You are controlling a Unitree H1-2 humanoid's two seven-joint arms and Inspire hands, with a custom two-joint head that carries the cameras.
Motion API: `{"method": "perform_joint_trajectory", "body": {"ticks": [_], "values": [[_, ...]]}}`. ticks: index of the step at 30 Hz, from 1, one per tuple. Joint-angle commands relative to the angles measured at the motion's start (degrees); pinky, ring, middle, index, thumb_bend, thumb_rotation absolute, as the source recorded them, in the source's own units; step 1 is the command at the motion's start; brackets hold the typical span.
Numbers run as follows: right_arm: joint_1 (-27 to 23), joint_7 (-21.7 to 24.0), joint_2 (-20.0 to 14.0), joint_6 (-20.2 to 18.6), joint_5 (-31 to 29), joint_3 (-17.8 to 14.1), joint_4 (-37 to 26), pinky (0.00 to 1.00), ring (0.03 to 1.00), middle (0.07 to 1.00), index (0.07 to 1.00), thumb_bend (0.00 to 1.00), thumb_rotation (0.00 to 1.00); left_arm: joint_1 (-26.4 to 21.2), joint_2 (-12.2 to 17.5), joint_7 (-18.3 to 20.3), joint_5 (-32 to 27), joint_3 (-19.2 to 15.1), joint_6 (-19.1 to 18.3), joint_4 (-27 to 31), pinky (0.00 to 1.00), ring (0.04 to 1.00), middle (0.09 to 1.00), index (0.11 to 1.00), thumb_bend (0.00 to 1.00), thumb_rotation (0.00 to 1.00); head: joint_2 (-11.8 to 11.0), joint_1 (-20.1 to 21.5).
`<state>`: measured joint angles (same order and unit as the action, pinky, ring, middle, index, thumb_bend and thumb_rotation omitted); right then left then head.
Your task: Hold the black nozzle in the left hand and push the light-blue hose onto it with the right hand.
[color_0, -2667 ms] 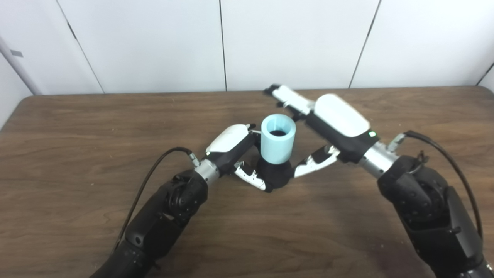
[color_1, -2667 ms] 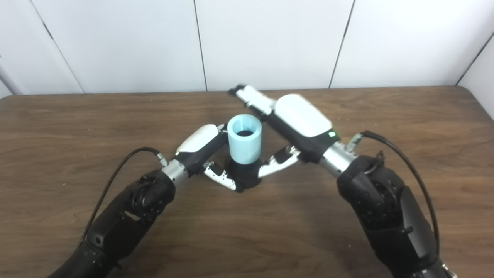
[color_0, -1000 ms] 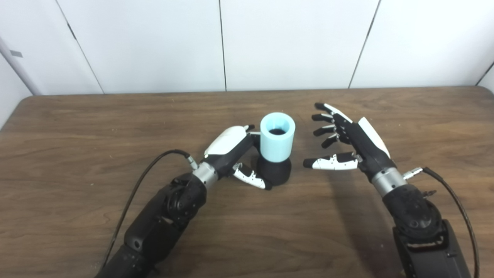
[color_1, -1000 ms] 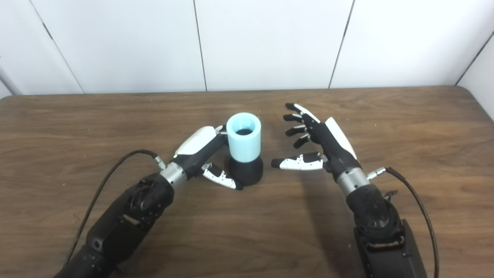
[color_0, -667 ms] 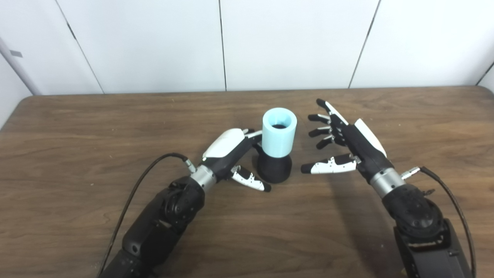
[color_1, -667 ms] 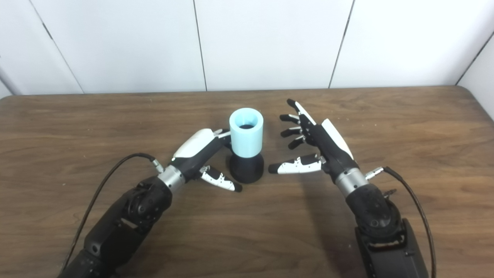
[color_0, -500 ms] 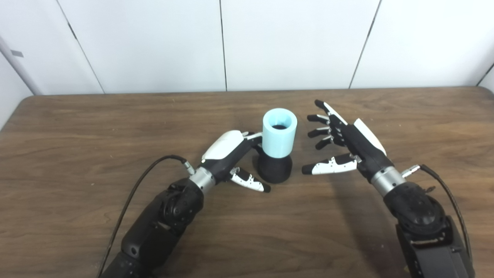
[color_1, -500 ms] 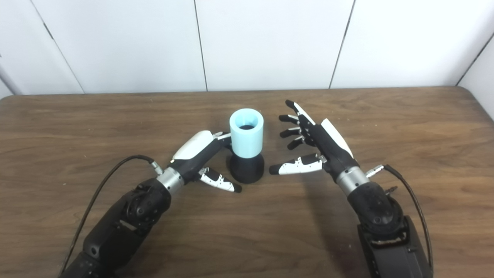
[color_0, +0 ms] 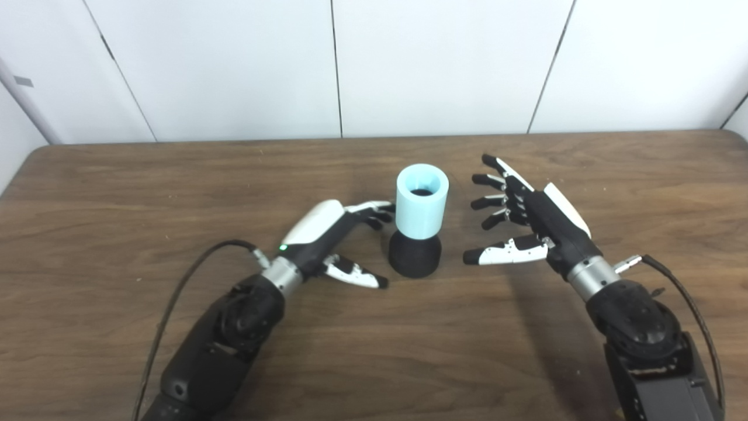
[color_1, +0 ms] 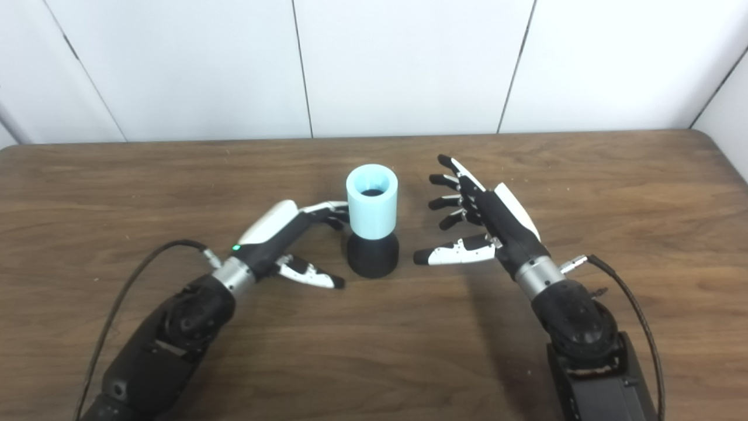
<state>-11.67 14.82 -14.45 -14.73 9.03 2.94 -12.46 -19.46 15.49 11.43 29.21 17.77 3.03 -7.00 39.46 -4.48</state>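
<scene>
Wooden table [color_0: 117, 193], hose [color_0: 422, 202] seated on nozzle [color_0: 415, 257], hands spread

1 black nozzle [color_0: 414, 260] | 1 light-blue hose [color_0: 422, 202] | 1 table [color_0: 117, 193] | 2 hands

The light-blue hose [color_0: 422, 202] covers the top of the black nozzle [color_0: 414, 261]. Whether the left hand [color_0: 333, 234] touches the hose, its fingertips [color_0: 383, 213] just beside it, is unclear.

Light-blue hose [color_1: 371, 202] seated upright on black nozzle [color_1: 372, 255], mid-table [color_1: 117, 169]. Left hand [color_1: 284, 234] just left, fingers spread, holding nothing. Right hand [color_1: 482, 219] spread, apart on right.
</scene>
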Motion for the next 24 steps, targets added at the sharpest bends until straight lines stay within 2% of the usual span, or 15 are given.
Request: {"method": "perform_joint_trajectory", "body": {"ticks": [1, 5, 8, 10, 12, 13, 16, 19, 24], "values": [[-1.6, -1.73, -0.01, 2.26, -0.65, -1.12, -0.98, 0.57, 0.746, 0.889, 0.971, 0.72, 0.04, 0.81, 1.22, -0.46, -0.88, -3.11, -4.66, 1.29, 0.76, 0.753, 0.766, 0.768, 0.68, 0.06, 0.08, -0.08], [-0.69, -3.82, 1.28, 0.56, 0.02, -1.66, -2.47, 0.56, 0.716, 0.844, 0.926, 0.7, 0.12, 2.56, -1.33, 0.74, -7.74, -6.7, -6.76, 3.21, 0.72, 0.744, 0.748, 0.745, 0.66, 0.06, -0.13, -0.25], [-0.41, -4.34, 1.56, 0.1, 0.03, -1.76, -2.94, 0.56, 0.704, 0.823, 0.908, 0.68, 0.15, 2.94, -1.74, 1.32, -9.54, -7.2, -7.54, 3.74, 0.7, 0.737, 0.743, 0.74, 0.66, 0.07, -0.13, -0.25], [1.05, -6.33, 3.81, -1.45, -0.74, -3.07, -4.19, 0.55, 0.69, 0.806, 0.877, 0.67, 0.16, 4.54, -3.96, 2.48, -16.6, -10.01, -11.35, 6.49, 0.68, 0.722, 0.732, 0.732, 0.64, 0.06, -0.28, 0.02], [1.81, -9.0, 6.89, -5.18, -2.65, -5.95, -5.81, 0.53, 0.659, 0.759, 0.808, 0.65, 0.13, 5.93, -7.22, 0.82, -22.58, -13.88, -14.27, 9.77, 0.62, 0.689, 0.703, 0.719, 0.63, 0.03, -0.19, -0.1], [1.79, -9.88, 8.02, -6.69, -3.49, -7.08, -6.4, 0.52, 0.649, 0.743, 0.792, 0.64, 0.12, 6.29, -8.36, -0.28, -23.7, -15.23, -14.63, 10.78, 0.6, 0.676, 0.692, 0.714, 0.62, 0.03, -0.19, -0.1], [1.61, -10.9, 9.71, -8.65, -4.52, -8.61, -7.12, 0.51, 0.641, 0.725, 0.773, 0.63, 0.1, 6.73, -9.97, -2.1, -24.67, -17.04, -15.08, 12.49, 0.56, 0.649, 0.676, 0.705, 0.61, 0.0, -0.27, 0.34], [1.58, -11.51, 10.03, -8.93, -5.05, -8.88, -7.09, 0.54, 0.671, 0.723, 0.767, 0.63, 0.1, 6.95, -10.64, -3.51, -25.15, -17.94, -15.35, 14.12, 0.54, 0.629, 0.664, 0.692, 0.59, 0.0, -0.39, 0.44], [2.17, -11.51, 8.96, -7.6, -4.78, -8.31, -6.56, 0.53, 0.666, 0.733, 0.766, 0.66, 0.12, 7.01, -8.47, -2.73, -25.12, -17.82, -16.06, 15.78, 0.54, 0.63, 0.661, 0.685, 0.62, 0.0, -0.12, 0.67]]}}
